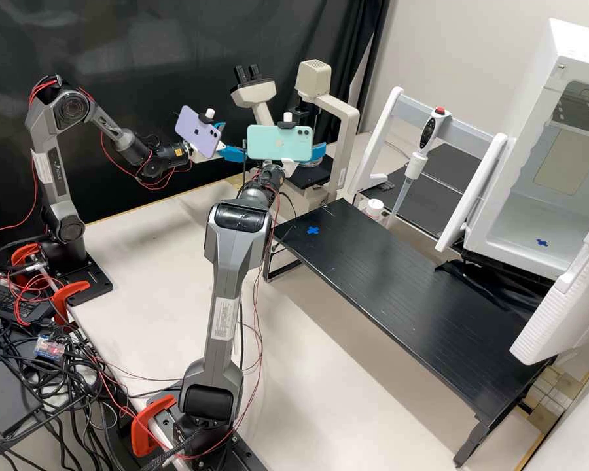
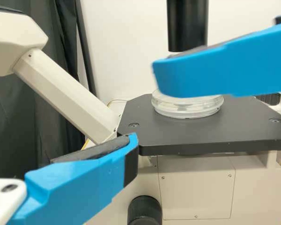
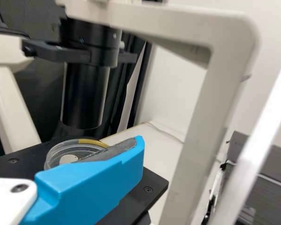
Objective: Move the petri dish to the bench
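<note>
High view: left gripper (image 1: 234, 139) and right gripper (image 1: 289, 166), fingers of each spread apart, at the microscope (image 1: 350, 127), upper centre of the frame.
Petri dish (image 2: 188, 111) rests flat on the microscope's black platform (image 2: 201, 136), beneath the black tube (image 2: 188, 26). Right wrist view: one blue finger (image 3: 91, 192) of the right gripper overlaps the dish's near rim; contact cannot be determined.
</note>
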You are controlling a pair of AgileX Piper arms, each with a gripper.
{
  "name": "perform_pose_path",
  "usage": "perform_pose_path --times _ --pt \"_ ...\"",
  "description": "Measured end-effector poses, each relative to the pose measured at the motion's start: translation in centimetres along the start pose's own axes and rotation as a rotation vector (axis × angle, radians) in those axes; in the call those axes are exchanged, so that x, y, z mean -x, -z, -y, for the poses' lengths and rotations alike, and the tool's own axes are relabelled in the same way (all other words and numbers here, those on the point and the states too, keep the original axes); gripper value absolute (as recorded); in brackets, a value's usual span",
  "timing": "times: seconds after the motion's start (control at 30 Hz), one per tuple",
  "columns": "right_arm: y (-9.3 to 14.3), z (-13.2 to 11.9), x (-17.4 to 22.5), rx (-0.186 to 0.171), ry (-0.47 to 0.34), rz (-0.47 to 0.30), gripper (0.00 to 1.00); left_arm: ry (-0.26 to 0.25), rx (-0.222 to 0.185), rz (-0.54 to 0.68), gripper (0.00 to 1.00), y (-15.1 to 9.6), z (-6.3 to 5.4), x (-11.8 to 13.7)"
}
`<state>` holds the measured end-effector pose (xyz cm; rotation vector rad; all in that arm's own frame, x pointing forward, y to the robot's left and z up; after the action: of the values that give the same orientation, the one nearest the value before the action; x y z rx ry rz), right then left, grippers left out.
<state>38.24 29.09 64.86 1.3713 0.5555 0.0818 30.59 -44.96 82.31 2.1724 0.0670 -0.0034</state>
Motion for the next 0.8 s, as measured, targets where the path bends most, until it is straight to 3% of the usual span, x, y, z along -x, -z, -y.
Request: perform_pose_path --times 0.4,0.63,0.77,0.8 --pt "-0.7 0.8 -4.6 -0.044 0.025 0.072 1.00 0.000 0.000 0.000 1.00 0.0 0.0 0.0" --pt "-1.7 2.3 -6.0 -0.065 0.080 0.122 1.00 0.000 0.000 0.000 1.00 0.0 0.0 0.0" --pt "-2.2 2.4 -6.2 -0.100 0.078 0.148 1.00 0.000 0.000 0.000 1.00 0.0 0.0 0.0" --pt "-2.4 2.6 -6.3 -0.100 0.083 0.151 0.00 0.000 0.000 0.000 1.00 0.0 0.0 0.0"
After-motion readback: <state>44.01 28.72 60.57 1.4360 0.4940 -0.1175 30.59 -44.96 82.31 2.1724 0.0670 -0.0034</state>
